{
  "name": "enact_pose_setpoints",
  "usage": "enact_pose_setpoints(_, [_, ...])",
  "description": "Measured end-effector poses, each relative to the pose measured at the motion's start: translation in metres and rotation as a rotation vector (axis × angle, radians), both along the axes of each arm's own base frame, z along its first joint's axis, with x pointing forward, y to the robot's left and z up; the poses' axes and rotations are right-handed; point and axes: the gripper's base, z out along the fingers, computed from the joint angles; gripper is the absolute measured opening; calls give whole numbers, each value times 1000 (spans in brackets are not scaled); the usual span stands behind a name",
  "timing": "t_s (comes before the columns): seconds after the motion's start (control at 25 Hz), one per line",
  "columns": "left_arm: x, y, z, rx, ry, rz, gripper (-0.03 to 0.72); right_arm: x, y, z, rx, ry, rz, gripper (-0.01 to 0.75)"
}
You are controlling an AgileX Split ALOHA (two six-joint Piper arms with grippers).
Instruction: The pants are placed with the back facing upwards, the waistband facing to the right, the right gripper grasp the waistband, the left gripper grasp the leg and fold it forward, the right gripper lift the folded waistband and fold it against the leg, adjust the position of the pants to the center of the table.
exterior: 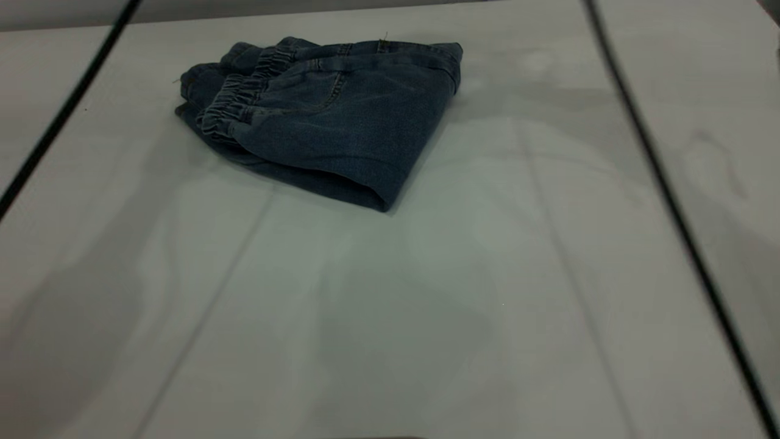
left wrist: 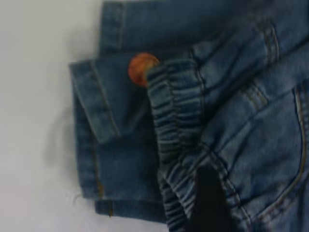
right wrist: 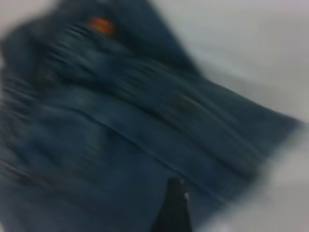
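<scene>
**Folded denim pants lie on the far part of the table**

Exterior view: the pants [exterior: 329,116] lie folded into a compact bundle on the white table [exterior: 426,317], toward the far side and somewhat left of the middle. The gathered waistband [exterior: 234,100] runs along the bundle's left side, puckered and lying on top of the layers below. A sharp corner of denim points toward the camera. Two dark lines [exterior: 670,201] cross the table, one on each side of the pants. Neither arm appears in this view; only soft shadows fall on the near part of the table.

Left wrist view: the camera looks down on the pants from close by. The waistband [left wrist: 176,140] crosses the middle of the picture, its elastic tightly ruffled. Beside it lies the leg [left wrist: 104,125], its hem turned back, with an orange ball print [left wrist: 141,68] showing just at the waistband's edge. A stitched pocket [left wrist: 275,159] lies on the other side of the waistband. One dark tip of the left end effector [left wrist: 207,203] stands over the waistband; whether it is open or closed cannot be told.

Right wrist view: the picture is blurred. The pants [right wrist: 125,135] fill most of it, with an orange patch [right wrist: 100,24] near one corner and white table beyond. A single dark tip of the right end effector [right wrist: 173,208] shows over the denim; its state cannot be told.
</scene>
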Motion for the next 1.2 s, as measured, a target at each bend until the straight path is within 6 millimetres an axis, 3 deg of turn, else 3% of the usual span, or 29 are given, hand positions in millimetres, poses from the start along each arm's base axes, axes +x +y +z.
enact_pose_setpoints(0.12, [-8, -15, -14, 85, 11, -139, 442, -5, -30, 25, -96, 52, -58, 575])
enact_pose_setpoints(0.2, [-13, -28, -26, 135, 13, -270, 442, -9, -39, 39, -140, 55, -74, 575])
enact_pose_setpoints(0.44, [-22, -62, -87, 228, 56, -651, 442, -16, -40, 53, -164, 67, -70, 575])
enact_pose_setpoints(0.6, [-27, -69, -132, 261, 122, -763, 442, -18, -41, 52, -175, 81, -64, 575])
enact_pose_setpoints(0.76, [-28, -72, -141, 253, 154, -687, 442, -18, -41, 52, -177, 84, -62, 575])
enact_pose_setpoints(1.08, [-36, -107, -136, 173, 207, -179, 442, -18, -43, 51, -204, 77, -57, 575])
enact_pose_setpoints(1.2, [-38, -119, -132, 136, 219, -72, 442, -18, -43, 51, -209, 78, -56, 574])
